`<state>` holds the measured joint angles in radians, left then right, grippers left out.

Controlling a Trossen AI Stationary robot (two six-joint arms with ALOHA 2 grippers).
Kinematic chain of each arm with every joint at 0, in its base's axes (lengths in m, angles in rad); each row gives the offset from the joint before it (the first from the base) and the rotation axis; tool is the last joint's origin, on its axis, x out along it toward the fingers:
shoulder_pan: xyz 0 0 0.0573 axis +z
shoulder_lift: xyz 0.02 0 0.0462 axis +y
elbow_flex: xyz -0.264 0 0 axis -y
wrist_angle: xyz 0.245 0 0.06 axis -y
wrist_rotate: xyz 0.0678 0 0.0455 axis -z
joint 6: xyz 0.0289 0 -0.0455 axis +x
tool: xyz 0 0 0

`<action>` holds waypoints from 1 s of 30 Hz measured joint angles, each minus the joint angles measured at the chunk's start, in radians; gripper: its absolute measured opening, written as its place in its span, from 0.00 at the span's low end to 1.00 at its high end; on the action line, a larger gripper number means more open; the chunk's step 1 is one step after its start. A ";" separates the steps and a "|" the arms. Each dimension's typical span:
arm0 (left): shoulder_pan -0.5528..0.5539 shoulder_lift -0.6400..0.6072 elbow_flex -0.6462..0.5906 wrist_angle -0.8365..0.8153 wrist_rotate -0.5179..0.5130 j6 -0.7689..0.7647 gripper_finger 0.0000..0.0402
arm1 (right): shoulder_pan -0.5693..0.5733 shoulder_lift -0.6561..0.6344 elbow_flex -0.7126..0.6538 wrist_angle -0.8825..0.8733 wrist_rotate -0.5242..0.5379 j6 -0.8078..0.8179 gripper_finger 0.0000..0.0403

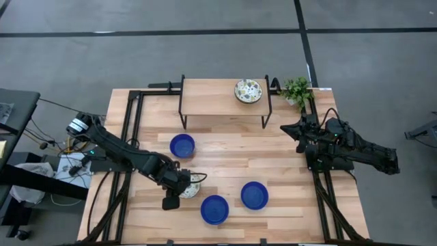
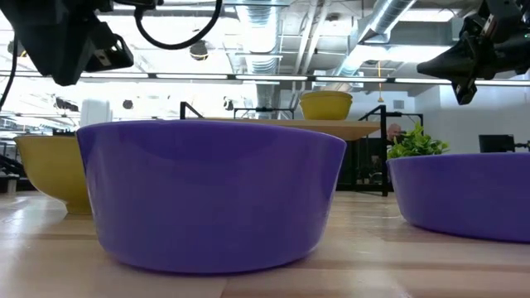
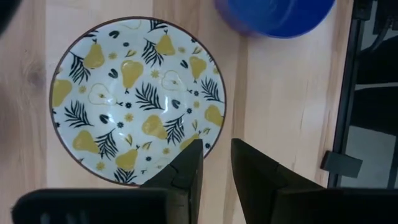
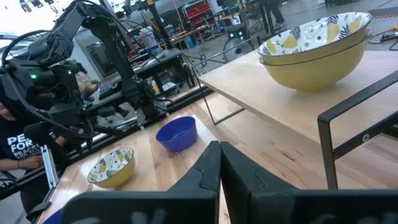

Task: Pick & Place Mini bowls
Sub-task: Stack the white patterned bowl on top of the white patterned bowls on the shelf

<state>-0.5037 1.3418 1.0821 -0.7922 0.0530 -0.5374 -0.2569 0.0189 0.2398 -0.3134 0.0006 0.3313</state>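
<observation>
A mini bowl [image 3: 134, 99] with a white inside patterned with yellow pears and dark leaves, and a yellow outside, stands on the table near its left front [image 1: 194, 186]. My left gripper [image 3: 214, 146] hangs open above its rim, one finger over the inside and one outside, clear of it in the low view [image 2: 66, 41]. Three blue bowls [image 1: 182, 145], [image 1: 214, 209], [image 1: 254, 195] stand on the table. Two more patterned bowls [image 4: 314, 46] sit stacked on the raised shelf [image 1: 248, 91]. My right gripper [image 4: 219, 163] is shut and waits at the table's right side [image 1: 300, 130].
A wooden shelf on black metal legs [image 1: 212, 99] stands at the far middle of the table. A small green plant [image 1: 297, 90] is beside its right end. Black frame rails [image 1: 133, 130] run along both sides. A person sits beyond the table's left side [image 4: 18, 152].
</observation>
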 joint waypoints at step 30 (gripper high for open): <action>0.000 0.000 0.000 0.013 0.001 -0.080 0.20 | 0.000 0.000 0.000 0.000 0.000 0.000 0.00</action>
<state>-0.5034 1.3418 1.0821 -0.7795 0.0536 -0.6174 -0.2569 0.0189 0.2398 -0.3134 0.0006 0.3309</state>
